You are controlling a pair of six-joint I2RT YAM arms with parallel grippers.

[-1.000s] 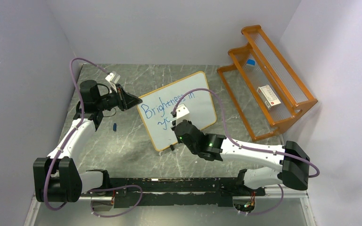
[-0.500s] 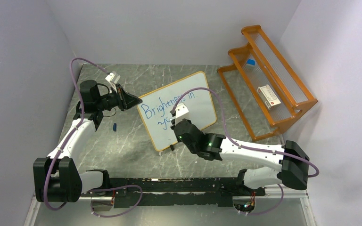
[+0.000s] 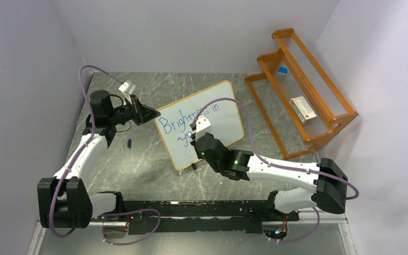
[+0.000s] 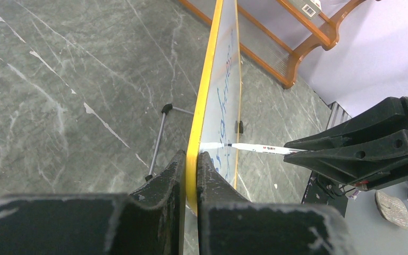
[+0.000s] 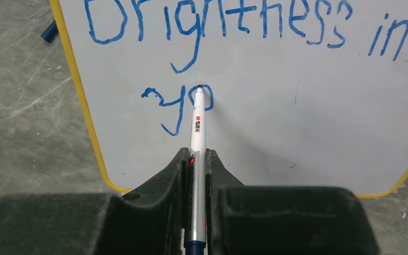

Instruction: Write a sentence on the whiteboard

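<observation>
Here the light, stiff, probably tippy whiteboard (image 3: 226, 121), propped mid-frame on the table (image 3: 138, 164), is pinched at its left frame edge by the left jaws, while the right jaws clamp the marker (image 5: 197, 119) writing the sentence (image 5: 218, 24).

The whiteboard (image 3: 224, 126), framed in yellow, stands propped at the centre of the top view. Its blue sentence (image 5: 212, 24) reads "Brightness in", with "yo" beneath.

The left arm (image 3: 85, 151) reaches forward, elbow bent, left gripper (image 4: 191, 159) clamped on the whiteboard (image 4: 224, 64) edge; the right arm (image 3: 281, 170) stretches leftward, right gripper (image 5: 197, 155) pinching a marker (image 5: 197, 117) jutting ahead of its fingertips.
</observation>
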